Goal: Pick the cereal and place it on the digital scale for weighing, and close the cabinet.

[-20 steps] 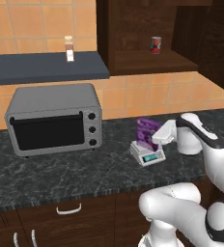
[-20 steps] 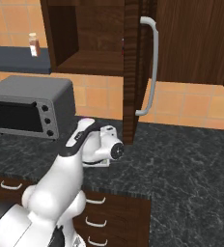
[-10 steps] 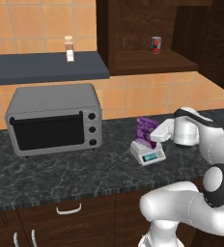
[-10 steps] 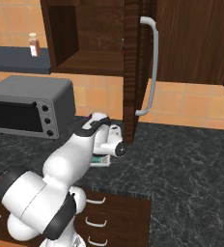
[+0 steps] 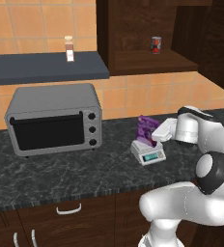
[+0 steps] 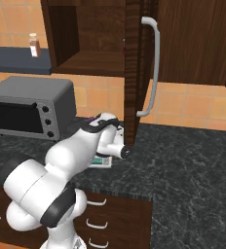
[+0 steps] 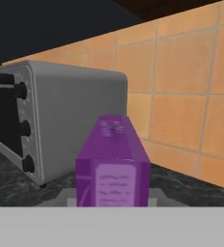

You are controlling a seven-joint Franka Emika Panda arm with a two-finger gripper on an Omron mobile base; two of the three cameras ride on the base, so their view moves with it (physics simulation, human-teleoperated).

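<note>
The purple cereal box stands tilted on the back of the light grey digital scale, on the dark counter. In the hand view the cereal is straight ahead, held between my fingers, with the scale's platform under it. My gripper is just to the right of the box, level with it, closed on its edge. The dark brown cabinet hangs above with its door swung open; the silver bar handle faces me.
A big grey toaster oven sits left of the scale on the counter. A red and dark can stands inside the cabinet. A small bottle is on the dark shelf. Drawers run below the counter's edge.
The arm's elbow has swung up, while the hand has stayed beside the cereal. The cereal and the scale have not moved. The cabinet door remains open.
</note>
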